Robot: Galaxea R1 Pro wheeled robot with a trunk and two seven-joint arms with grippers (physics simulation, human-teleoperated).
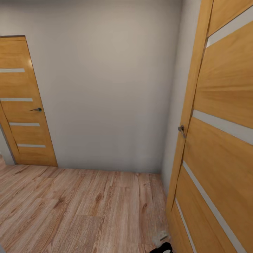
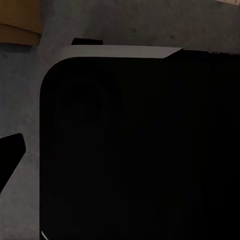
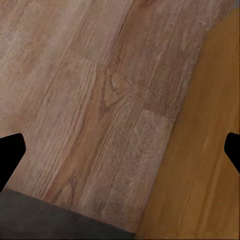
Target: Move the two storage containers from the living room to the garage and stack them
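I read no writing on the honey-coloured wooden door with pale stripes (image 1: 218,140), open beside the light wood-plank floor (image 1: 80,207). My right gripper (image 3: 120,150) hangs spread above that floor; my left gripper's state I cannot tell

No legible text or labels.

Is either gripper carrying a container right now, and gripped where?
Right gripper: nothing held, fingertips apart over bare wood floor. Left gripper: cannot be told; one fingertip shows beside a dark body.
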